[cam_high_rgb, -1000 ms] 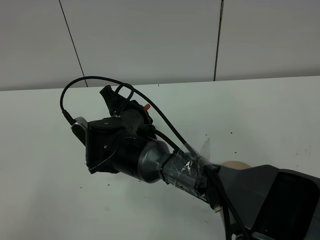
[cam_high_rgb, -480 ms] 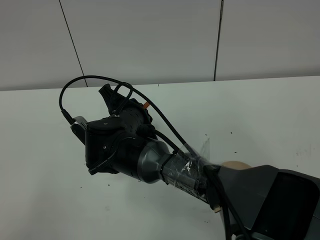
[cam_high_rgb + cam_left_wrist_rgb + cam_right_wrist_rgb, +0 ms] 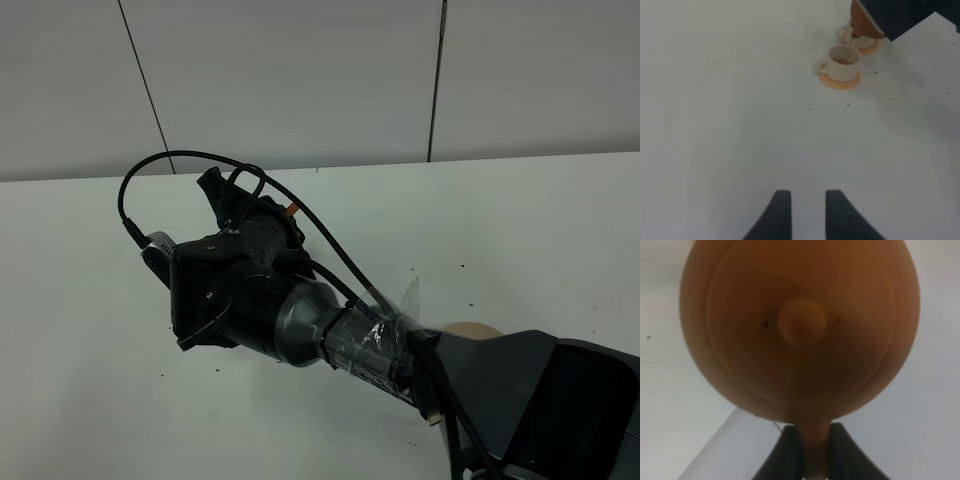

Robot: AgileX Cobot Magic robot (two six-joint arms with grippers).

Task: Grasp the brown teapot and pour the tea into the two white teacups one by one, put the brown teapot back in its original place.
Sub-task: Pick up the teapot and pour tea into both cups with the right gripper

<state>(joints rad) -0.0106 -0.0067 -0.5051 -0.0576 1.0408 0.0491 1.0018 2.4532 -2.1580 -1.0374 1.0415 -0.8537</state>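
The right gripper [image 3: 810, 450] fingers clamp the teapot [image 3: 800, 330] handle, tea streaming into the nearer cup [image 3: 842, 62]; left gripper [image 3: 802, 212] fingers gape empty.

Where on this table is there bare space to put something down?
Bare white table stretches between the open left gripper and the nearer white teacup. It is crowded by the cups, where the brown teapot, gripped by the right gripper, pours.

The right arm [image 3: 300, 320] is black with a grey metal wrist section, clear tape wrapping and looping black cables [image 3: 200, 160].
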